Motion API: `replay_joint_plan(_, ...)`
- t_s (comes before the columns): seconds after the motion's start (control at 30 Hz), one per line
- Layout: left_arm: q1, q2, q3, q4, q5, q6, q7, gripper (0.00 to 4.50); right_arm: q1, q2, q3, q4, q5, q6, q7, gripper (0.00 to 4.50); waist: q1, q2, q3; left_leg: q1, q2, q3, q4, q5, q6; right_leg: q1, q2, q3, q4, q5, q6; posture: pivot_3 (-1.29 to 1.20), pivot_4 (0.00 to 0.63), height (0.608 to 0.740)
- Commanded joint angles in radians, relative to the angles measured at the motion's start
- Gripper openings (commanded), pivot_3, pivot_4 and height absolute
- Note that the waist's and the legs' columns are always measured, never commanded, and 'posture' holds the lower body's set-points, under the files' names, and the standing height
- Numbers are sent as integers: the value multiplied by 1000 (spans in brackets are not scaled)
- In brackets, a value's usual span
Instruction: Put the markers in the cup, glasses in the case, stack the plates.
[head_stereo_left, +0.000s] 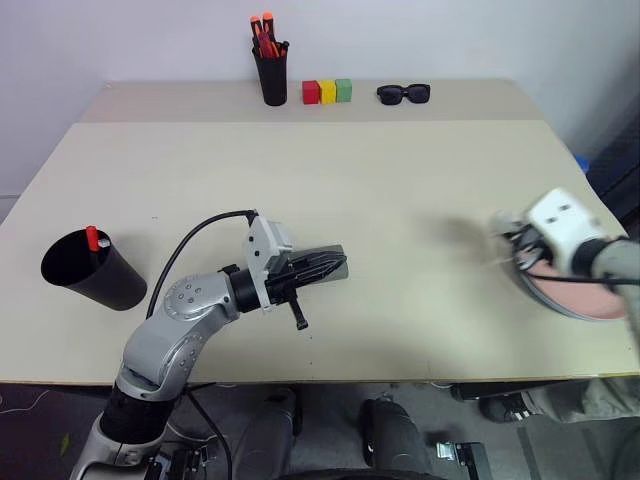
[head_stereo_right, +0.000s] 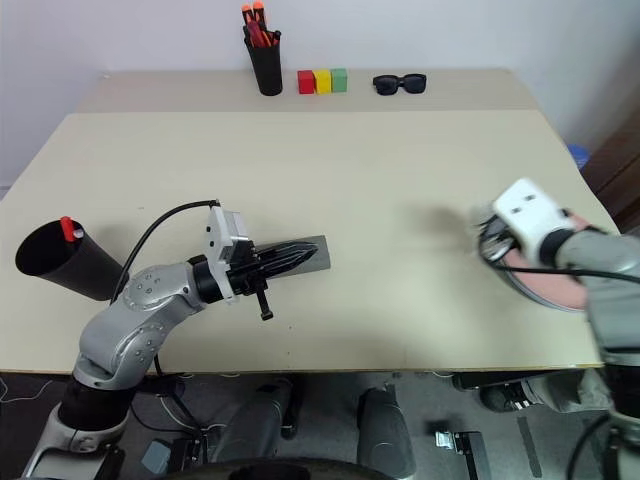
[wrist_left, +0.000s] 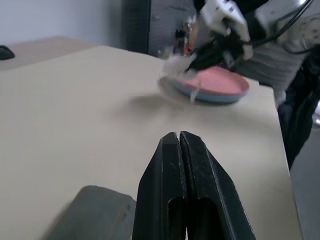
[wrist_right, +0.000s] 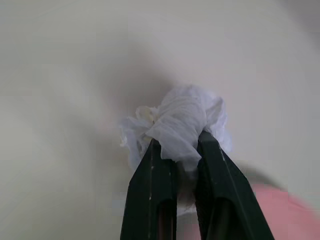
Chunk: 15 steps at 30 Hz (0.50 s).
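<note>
The right gripper (wrist_right: 177, 150) pinches a crumpled white tissue (wrist_right: 177, 122) between its two black fingers; the wad bulges out past the fingertips above the tan table (head_stereo_left: 330, 180). In the head views this gripper sits at about three o'clock on the tabletop, blurred, over the left rim of the plates (wrist_left: 215, 87). The salmon pink plate lies stacked inside the light blue one, close to the table's right edge.

The left gripper (wrist_left: 179, 137) has its fingers pressed flat together with nothing between them. It points level across the table toward three o'clock, hovering just over the grey case (head_stereo_left: 325, 262), which lies closed near the middle of the tabletop. Whether the glasses are inside cannot be told.

Farther out, at nine o'clock, the black cup (head_stereo_left: 90, 270) stands tilted near the left edge, and the red cap of a marker (head_stereo_left: 93, 238) pokes up inside it, with a pale marker end beside it.

At twelve o'clock, along the back of the table, stands a tall black pen holder (head_stereo_left: 273, 75) full of orange-and-red-capped pens. Just to its right sit a red, a yellow and a green block (head_stereo_left: 328, 92) in a row, then black sunglasses (head_stereo_left: 403, 94).
</note>
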<state>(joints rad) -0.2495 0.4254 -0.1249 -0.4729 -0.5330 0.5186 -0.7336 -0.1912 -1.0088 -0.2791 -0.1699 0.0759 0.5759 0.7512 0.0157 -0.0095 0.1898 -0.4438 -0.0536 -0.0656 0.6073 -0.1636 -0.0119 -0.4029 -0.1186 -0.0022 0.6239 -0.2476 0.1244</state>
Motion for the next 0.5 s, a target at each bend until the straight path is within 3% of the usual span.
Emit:
replay_joint_plan(0.03, -8, -3, 30, -8, -12, -16, 7, 0, 51, -52, -86, 63, -38, -5, -20, 22, -1, 0, 0, 0, 0, 0, 0, 0, 0, 0, 0, 0, 0, 0, 0, 0, 150, 740)
replay_joint_plan(0.1, -7, -3, 36, -1, -5, -22, 16, 0, 87, -62, -94, 87, -34, -14, -2, 22, -3, 0, 0, 0, 0, 0, 0, 0, 0, 0, 0, 0, 0, 0, 0, 0, 150, 740)
replay_joint_plan(0.23, -8, 3, 54, 8, 12, -30, 41, 0, 107, -64, -85, 129, -29, -44, 13, 1697, -7, 3, -1, 1, 1, 2, 0, 0, 0, 0, 0, 1, 0, 0, 0, 0, 150, 740)
replay_joint_plan(0.4, -1, 12, 112, 11, 35, -22, 115, 0, 34, -43, -43, 135, -11, -170, 27, 4164, -7, 2, -1, 1, 1, 2, 0, 0, 0, 0, 0, 1, 0, 0, 0, 0, 150, 740)
replay_joint_plan(0.5, 14, 20, 153, 6, 94, -29, 191, 0, -40, 9, -12, 104, 69, -181, 76, 4164, -8, 2, 0, 1, 1, 2, 0, 0, 0, 0, 0, 1, 0, 0, 0, 0, 150, 740)
